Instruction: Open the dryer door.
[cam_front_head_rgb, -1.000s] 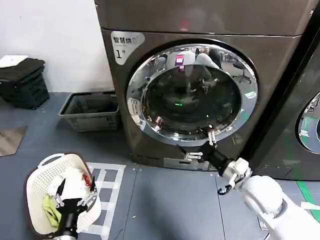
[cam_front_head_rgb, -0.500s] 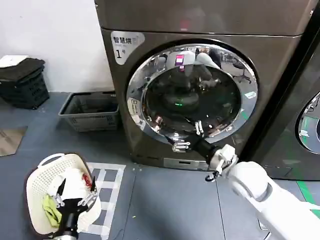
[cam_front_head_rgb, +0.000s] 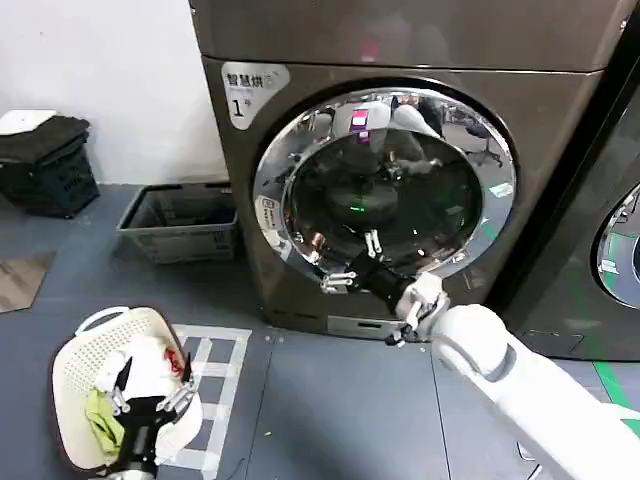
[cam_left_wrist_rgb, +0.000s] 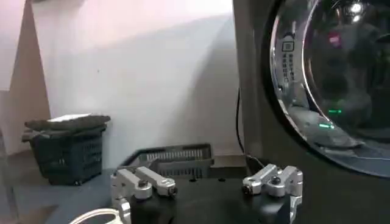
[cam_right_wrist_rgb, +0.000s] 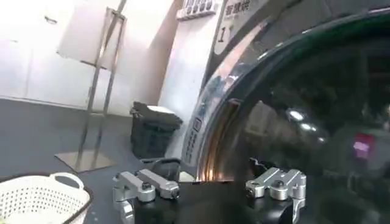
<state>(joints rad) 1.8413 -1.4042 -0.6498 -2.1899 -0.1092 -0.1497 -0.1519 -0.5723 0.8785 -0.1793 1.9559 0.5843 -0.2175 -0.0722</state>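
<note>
Reaching my right hand (cam_front_head_rgb: 352, 262), fingers spread apart, to the shut dryer door (cam_front_head_rgb: 385, 185) before me, I expect slick chrome and stiff hinges, so I'd hook its left rim.

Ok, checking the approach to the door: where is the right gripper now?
In the head view the right gripper is at the lower left of the dryer door, jaws open, in front of its chrome rim.
</note>
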